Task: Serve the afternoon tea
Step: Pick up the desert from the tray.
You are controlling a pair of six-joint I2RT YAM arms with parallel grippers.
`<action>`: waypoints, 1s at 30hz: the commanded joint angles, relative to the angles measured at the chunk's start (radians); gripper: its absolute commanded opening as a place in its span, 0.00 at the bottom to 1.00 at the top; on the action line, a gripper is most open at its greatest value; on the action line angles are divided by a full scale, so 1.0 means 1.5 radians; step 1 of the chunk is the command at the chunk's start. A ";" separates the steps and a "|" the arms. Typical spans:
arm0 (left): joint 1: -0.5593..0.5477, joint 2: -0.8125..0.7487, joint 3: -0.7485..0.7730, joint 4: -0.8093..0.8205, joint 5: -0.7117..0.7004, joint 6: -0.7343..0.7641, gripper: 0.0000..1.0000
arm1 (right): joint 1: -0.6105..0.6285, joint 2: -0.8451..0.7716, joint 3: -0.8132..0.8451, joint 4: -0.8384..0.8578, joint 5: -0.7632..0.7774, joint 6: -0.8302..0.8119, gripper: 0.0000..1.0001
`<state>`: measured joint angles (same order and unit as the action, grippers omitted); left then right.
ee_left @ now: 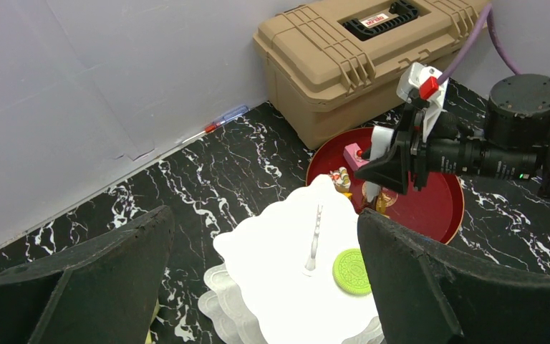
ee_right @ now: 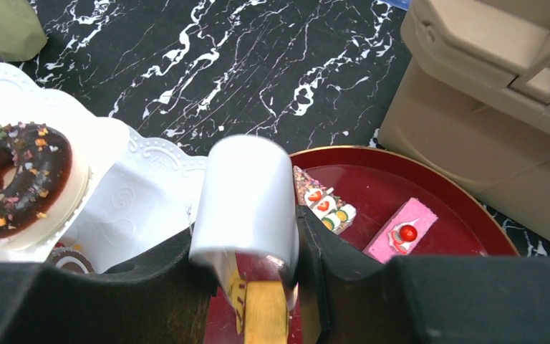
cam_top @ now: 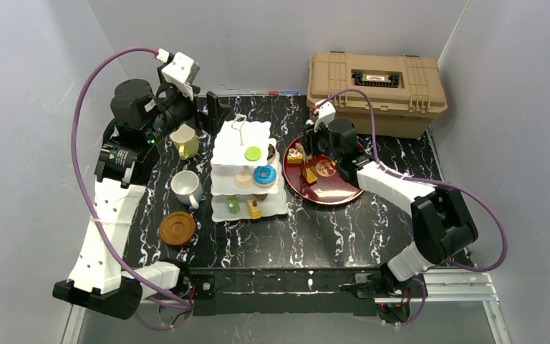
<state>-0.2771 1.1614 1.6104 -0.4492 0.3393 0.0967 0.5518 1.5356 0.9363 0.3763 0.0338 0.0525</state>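
The white three-tier cake stand [cam_top: 240, 140] [ee_left: 286, 272] stands mid-table. A green cookie [cam_top: 253, 153] [ee_left: 351, 271] lies on its top tier, and a blue donut [cam_top: 263, 174] and a chocolate donut [ee_right: 14, 179] sit lower down. My right gripper [cam_top: 309, 156] [ee_right: 247, 236] hangs over the red tray [cam_top: 340, 192] [ee_right: 465, 208], shut on a pair of white tongs. A pink cake [ee_right: 401, 231] and a fruit-topped slice [ee_right: 326, 208] lie on the tray. My left gripper [cam_top: 199, 107] [ee_left: 261, 244] hovers open behind the stand, holding nothing.
A pale yellow-green mug [cam_top: 184, 141], a white mug [cam_top: 185, 186] and a brown coaster [cam_top: 177, 228] sit left of the stand. The tan ribbed case [cam_top: 376, 89] [ee_left: 358, 64] stands at the back right, against the wall. A pen [ee_left: 222, 120] lies along the back wall.
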 commanded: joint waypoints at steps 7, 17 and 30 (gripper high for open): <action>-0.002 -0.007 0.003 0.010 0.001 0.002 0.98 | -0.002 -0.088 0.240 -0.201 -0.008 -0.027 0.10; -0.002 -0.016 -0.024 0.012 0.004 0.003 0.98 | -0.001 -0.146 0.357 -0.186 -0.068 0.044 0.09; -0.002 -0.021 -0.035 0.013 0.020 -0.008 0.98 | 0.064 -0.094 0.442 -0.130 -0.081 0.107 0.08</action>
<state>-0.2771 1.1557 1.5738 -0.4435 0.3492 0.0925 0.5861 1.3655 1.5192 0.0837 -0.0864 0.1867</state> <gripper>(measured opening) 0.981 0.458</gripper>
